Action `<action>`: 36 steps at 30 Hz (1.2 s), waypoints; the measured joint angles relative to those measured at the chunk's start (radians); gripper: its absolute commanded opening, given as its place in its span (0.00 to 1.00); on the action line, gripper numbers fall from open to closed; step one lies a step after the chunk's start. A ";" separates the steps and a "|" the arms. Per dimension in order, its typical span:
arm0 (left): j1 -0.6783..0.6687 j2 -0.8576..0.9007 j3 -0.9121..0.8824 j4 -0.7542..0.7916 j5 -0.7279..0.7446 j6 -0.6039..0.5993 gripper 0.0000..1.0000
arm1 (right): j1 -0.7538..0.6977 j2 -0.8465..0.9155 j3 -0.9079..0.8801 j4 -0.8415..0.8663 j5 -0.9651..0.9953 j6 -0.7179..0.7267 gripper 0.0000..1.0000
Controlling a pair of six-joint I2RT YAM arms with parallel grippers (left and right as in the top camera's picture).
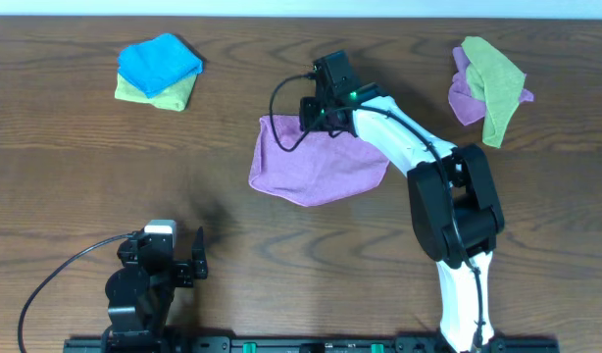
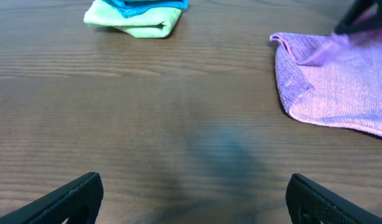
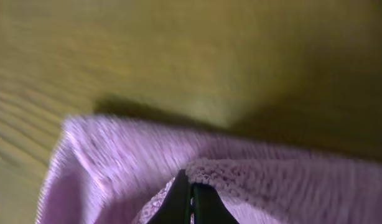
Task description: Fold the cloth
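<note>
A purple cloth (image 1: 316,169) lies spread in the middle of the table. My right gripper (image 1: 316,116) is over its far edge, shut on a fold of that purple cloth (image 3: 253,180), with the fingers (image 3: 191,196) pinched together. The cloth's left part also shows in the left wrist view (image 2: 340,87). My left gripper (image 1: 178,263) is open and empty near the table's front left edge; its fingertips (image 2: 194,196) frame bare wood.
A blue cloth folded on a green one (image 1: 159,71) lies at the back left, also in the left wrist view (image 2: 138,17). A crumpled green and purple pile (image 1: 487,83) lies at the back right.
</note>
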 measured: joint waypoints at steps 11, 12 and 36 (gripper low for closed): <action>0.000 0.000 0.000 0.000 0.000 -0.048 0.95 | 0.039 -0.001 -0.005 0.396 0.068 0.004 0.15; 0.000 0.000 0.000 0.000 0.000 -0.052 0.95 | 0.038 -0.001 -0.005 0.421 0.085 0.005 0.24; 0.000 0.037 0.028 0.056 0.025 -0.148 0.95 | -0.103 -0.309 -0.003 -0.272 0.093 -0.006 0.88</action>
